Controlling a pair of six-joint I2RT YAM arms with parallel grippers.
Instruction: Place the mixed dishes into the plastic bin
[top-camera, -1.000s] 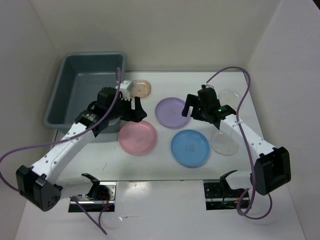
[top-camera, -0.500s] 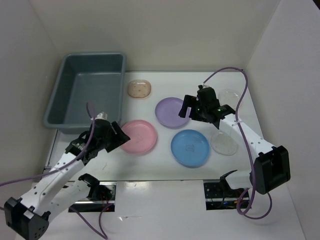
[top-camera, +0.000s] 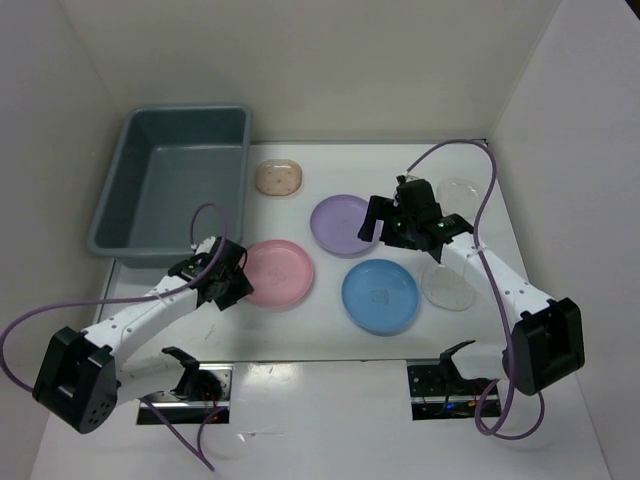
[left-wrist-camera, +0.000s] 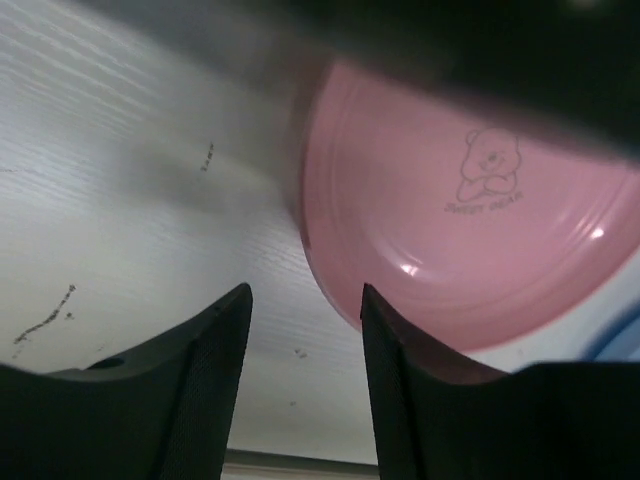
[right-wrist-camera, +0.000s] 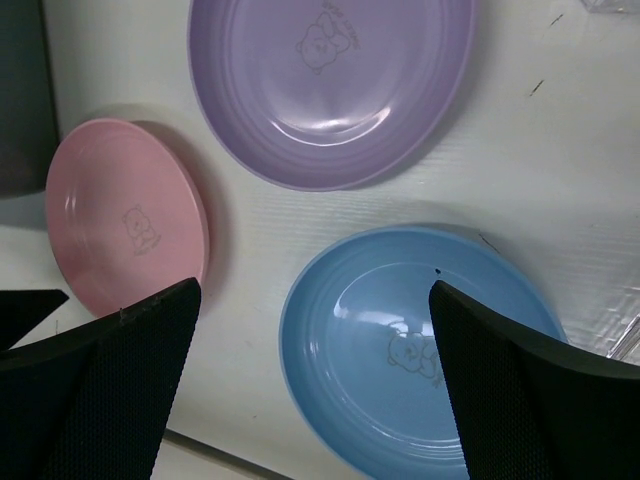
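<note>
Left claw (left-wrist-camera: 305, 290) is sitting low over the table (left-wrist-camera: 120, 150) with its 2 fingers parted, gripping nothing; right claw (right-wrist-camera: 312, 288) is hanging spread wide, also empty.
Just ahead of the left claw, the pink plate (left-wrist-camera: 470, 210) is lying flat, its near rim showing in the gap and running behind the right-hand finger. Just beyond that claw, the plastic bin (top-camera: 170, 185) is standing, with the beige dish (top-camera: 278, 178) resting just beside it. Under the right claw, the purple plate (right-wrist-camera: 330, 90) is lying ahead and the blue plate (right-wrist-camera: 420, 350) nearer, partly between its fingers.
</note>
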